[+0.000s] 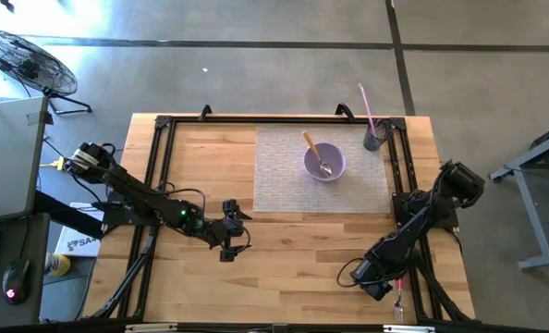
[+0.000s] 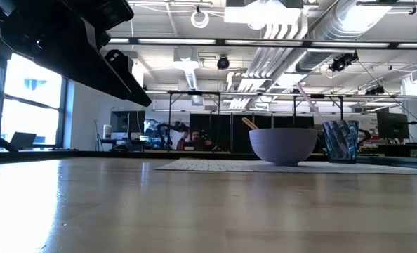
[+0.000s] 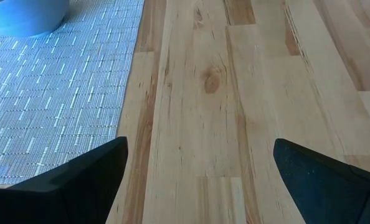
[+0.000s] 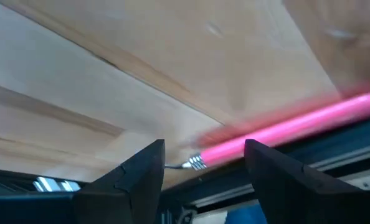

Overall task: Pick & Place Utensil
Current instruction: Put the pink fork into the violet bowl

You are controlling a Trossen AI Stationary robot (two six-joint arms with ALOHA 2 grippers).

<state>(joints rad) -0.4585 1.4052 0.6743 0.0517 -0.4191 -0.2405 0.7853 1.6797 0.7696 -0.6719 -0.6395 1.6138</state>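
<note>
A pink-handled utensil [image 4: 284, 130] with a metal end [image 4: 194, 163] lies at the table's near right edge, beside the dark frame rail; it also shows in the high view [image 1: 399, 298]. My right gripper [image 4: 203, 149] is open low over it, one finger on each side of the place where handle meets metal; I see no touch. My left gripper [image 1: 230, 231] is open and empty above bare wood, near the near left corner of the grey placemat [image 1: 284, 176]. A purple bowl [image 1: 324, 163] on the placemat holds a spoon [image 1: 313, 151].
A dark cup [image 1: 374, 139] with a second pink utensil [image 1: 365, 104] stands at the placemat's far right corner. Black frame rails [image 1: 154, 166] run along the table's edges. Bare wood [image 1: 302, 259] lies between the two grippers.
</note>
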